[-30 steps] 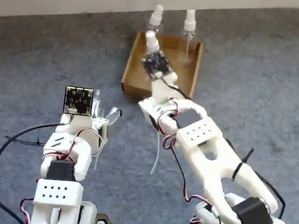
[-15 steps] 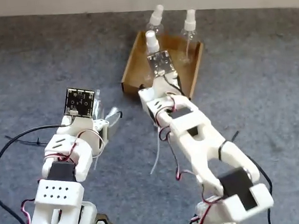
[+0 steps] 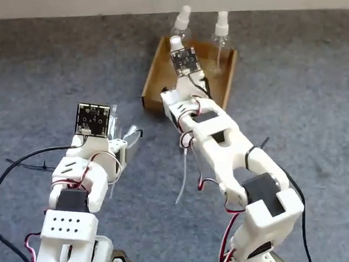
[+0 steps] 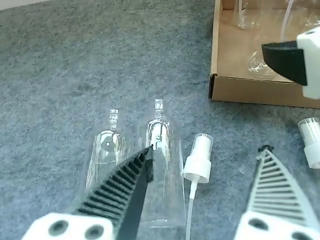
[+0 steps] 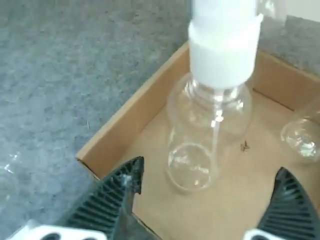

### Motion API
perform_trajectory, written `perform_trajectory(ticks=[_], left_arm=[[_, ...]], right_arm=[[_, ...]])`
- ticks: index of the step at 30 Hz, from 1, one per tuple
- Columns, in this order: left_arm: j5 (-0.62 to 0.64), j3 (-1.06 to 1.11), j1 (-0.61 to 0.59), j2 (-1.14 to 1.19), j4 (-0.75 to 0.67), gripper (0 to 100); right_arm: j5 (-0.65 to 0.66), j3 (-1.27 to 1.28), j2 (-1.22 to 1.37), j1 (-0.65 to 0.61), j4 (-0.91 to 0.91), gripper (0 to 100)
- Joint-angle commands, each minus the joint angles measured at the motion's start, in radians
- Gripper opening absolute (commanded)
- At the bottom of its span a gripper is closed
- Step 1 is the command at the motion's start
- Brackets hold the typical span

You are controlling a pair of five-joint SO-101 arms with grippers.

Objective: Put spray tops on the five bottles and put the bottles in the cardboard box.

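Note:
The cardboard box [image 3: 153, 78] lies at the back of the carpet. Three clear bottles with white spray tops stand in it; the nearest bottle [image 5: 210, 125] is upright between the fingers of my open right gripper [image 5: 209, 172], untouched by them. Two uncapped clear bottles [image 4: 159, 150] lie side by side on the carpet under my left gripper [image 4: 205, 152], which is open with a loose spray top [image 4: 197, 159] below the gap between its fingers. A second loose spray top [image 4: 310, 142] lies nearer the box, its long tube [image 3: 182, 175] trailing beside the right arm.
Grey carpet covers the whole floor. Black cables [image 3: 9, 172] loop beside the left arm's base. The right arm [image 3: 224, 151] stretches from the front up to the box's near wall [image 4: 260, 92]. A pale wall runs along the back.
The right arm has stretched forward, carrying its wrist over the box's near edge towards the nearest capped bottle. The left arm and the loose bottles have stayed put.

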Motion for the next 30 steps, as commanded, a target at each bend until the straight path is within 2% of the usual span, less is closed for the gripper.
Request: perform_trajectory(ticks=[1,9,25,30], left_arm=[[-0.008,-0.004,-0.005,0.001,-0.020,29],[-0.008,-0.004,-0.005,0.001,-0.020,29],[-0.008,-0.002,-0.005,0.001,-0.018,29],[-0.008,-0.002,-0.005,0.001,-0.017,29]], right_arm=[[-0.012,-0.082,0.002,0.010,-0.024,33.5],[-0.009,-0.114,0.102,0.010,-0.160,33.4],[-0.008,-0.117,0.124,0.030,-0.165,33.0],[-0.008,-0.163,0.125,0.027,-0.165,25.9]])
